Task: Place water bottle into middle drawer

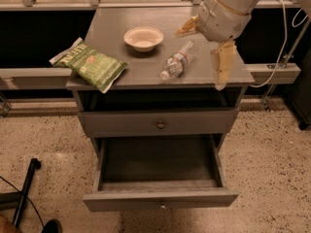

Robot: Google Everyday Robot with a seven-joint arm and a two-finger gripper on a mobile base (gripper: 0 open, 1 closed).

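Observation:
The water bottle (179,60) lies on its side on the cabinet top (116,38), white cap pointing to the front left, right of centre. My gripper (200,58) hangs just right of and above the bottle, open and empty. One beige finger (187,28) reaches toward the bowl and the other finger (223,64) points down over the top's right front edge. The middle drawer (160,198) is the lower knobbed one. It is pulled out wide and is empty inside.
A white bowl (143,38) stands on the top behind the bottle. A green chip bag (92,64) lies at the left front corner. The upper knobbed drawer (159,123) is shut. A black stand leg (26,188) lies on the floor at the left.

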